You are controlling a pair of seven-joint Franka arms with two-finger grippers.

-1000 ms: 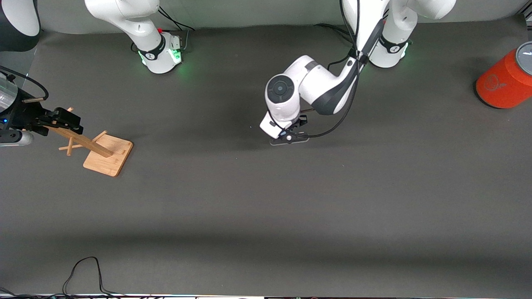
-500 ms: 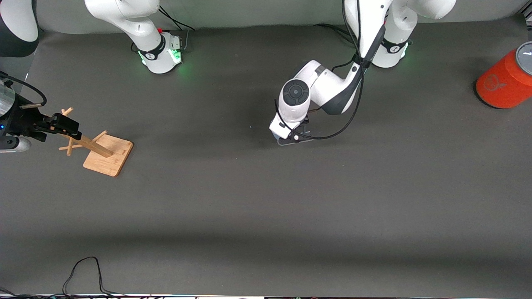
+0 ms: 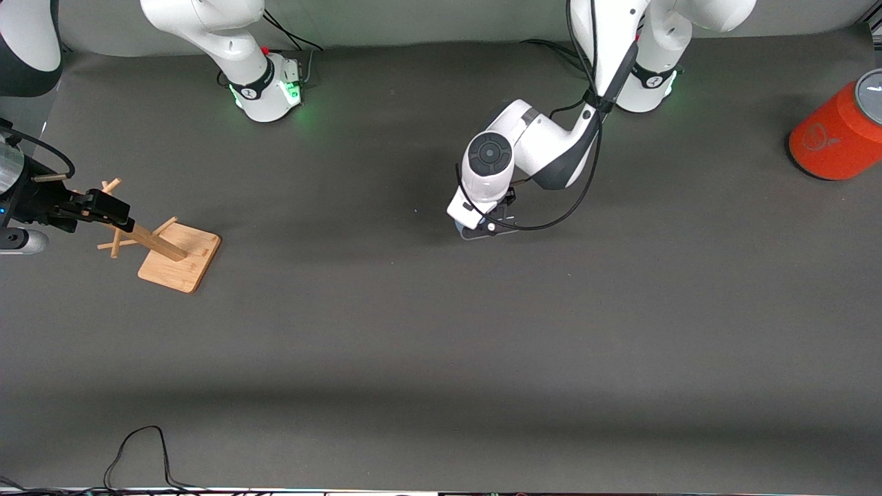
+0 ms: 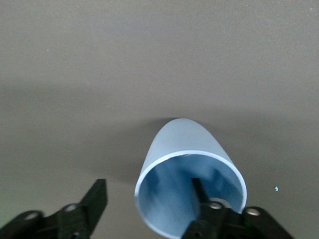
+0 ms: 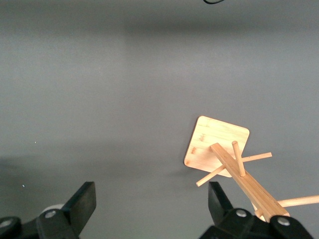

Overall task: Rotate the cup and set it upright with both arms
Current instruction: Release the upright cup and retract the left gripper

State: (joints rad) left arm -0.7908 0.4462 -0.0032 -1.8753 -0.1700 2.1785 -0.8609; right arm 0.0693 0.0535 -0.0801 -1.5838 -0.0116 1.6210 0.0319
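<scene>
L gripper (image 4: pixel 149 211) low over mid-table, jaws spread, 1 finger (image 4: pixel 202 191) inside pale-blue cup (image 4: pixel 187 164) w/ its mouth toward the wrist cam, no grip; lift straight off, no rim snag; R gripper (image 5: pixel 149 209) open, waiting over wooden peg rack (image 3: pixel 162 241).

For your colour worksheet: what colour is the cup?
Plain pale blue, no pattern. The cup shows best in the left wrist view.

We see the cup (image 4: pixel 189 164) on the tabletop (image 3: pixel 441 344) mid-table, under the left gripper (image 4: pixel 149 196), one finger inside it. The wooden rack (image 3: pixel 176 258) stands toward the right arm's end, the cylinder (image 3: pixel 837 134) toward the left arm's.
</scene>
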